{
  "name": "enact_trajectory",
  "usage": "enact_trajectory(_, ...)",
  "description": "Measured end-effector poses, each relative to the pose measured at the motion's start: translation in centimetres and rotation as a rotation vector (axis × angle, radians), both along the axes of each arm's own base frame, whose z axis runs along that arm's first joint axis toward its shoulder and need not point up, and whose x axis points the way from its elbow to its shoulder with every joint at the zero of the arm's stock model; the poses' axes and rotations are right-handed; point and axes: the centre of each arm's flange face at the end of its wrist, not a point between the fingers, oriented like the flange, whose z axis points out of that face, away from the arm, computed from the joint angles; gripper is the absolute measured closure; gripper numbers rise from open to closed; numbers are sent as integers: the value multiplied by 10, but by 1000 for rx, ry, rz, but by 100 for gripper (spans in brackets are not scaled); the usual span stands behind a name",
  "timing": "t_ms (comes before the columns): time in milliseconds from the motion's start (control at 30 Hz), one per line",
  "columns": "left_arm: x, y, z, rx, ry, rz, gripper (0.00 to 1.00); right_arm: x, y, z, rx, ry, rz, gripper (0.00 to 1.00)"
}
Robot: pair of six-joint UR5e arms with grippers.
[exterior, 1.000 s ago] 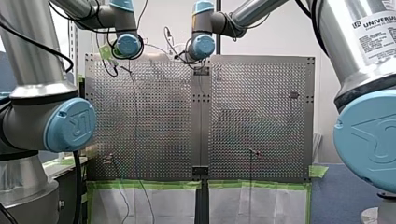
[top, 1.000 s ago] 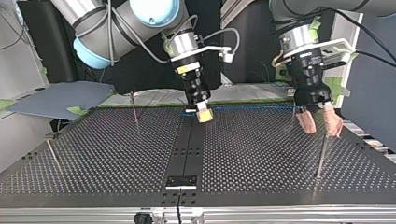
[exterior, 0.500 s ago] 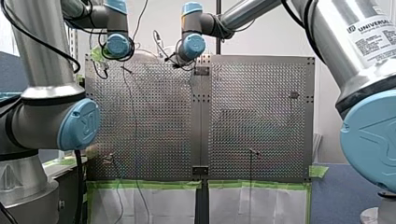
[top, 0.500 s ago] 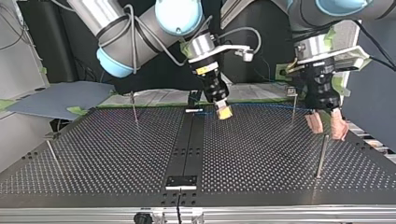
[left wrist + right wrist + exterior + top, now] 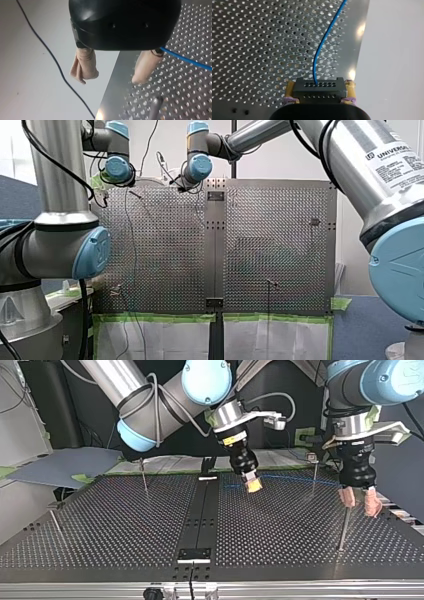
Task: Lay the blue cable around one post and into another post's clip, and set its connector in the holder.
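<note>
My right gripper (image 5: 319, 94) is shut on a black connector (image 5: 319, 88), held between its yellow pads. The blue cable (image 5: 322, 47) leaves the connector and runs ahead over the perforated plate. In the top view that gripper (image 5: 253, 485) hangs just above the plate, right of the centre strip. From it the cable (image 5: 287, 478) stretches to a thin post (image 5: 313, 474) at the far right. My left gripper (image 5: 360, 506) stands open further right, beige pads apart, beside a taller post (image 5: 343, 529). In the left wrist view the cable (image 5: 186, 59) passes by one beige finger (image 5: 143, 66).
Two more thin posts (image 5: 144, 476) (image 5: 55, 526) stand at the top view's left. A black holder plate (image 5: 194, 554) sits on the centre strip near the front edge. A grey sheet (image 5: 60, 466) lies beyond the table. A dark wire (image 5: 53, 62) hangs off the plate's edge.
My right gripper has carried the connector toward the top view's right, off the centre strip. My left gripper has also shifted right, toward the tall post. Both grips are unchanged.
</note>
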Motion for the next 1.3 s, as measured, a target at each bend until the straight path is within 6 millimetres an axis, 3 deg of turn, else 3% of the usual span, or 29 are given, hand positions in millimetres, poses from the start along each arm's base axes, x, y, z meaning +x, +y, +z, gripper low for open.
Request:
enact_trajectory(400, 18, 35, -2, -24, 39, 36, 0, 26, -5, 4, -23, -14, 21, 96)
enact_trajectory(633, 32, 56, 16, -48, -29, 31, 0, 39, -1, 13, -42, -28, 43, 96)
enact_trajectory(800, 37, 61, 25, -64, -58, 11, 0, 44, 1, 25, -55, -46, 50, 96)
enact_trajectory(1067, 41, 65, 24, -68, -59, 12, 0, 51, 2, 43, -77, -79, 55, 96)
enact_trajectory(1300, 63, 74, 11, -76, -41, 4, 0, 62, -3, 36, -74, -74, 59, 96)
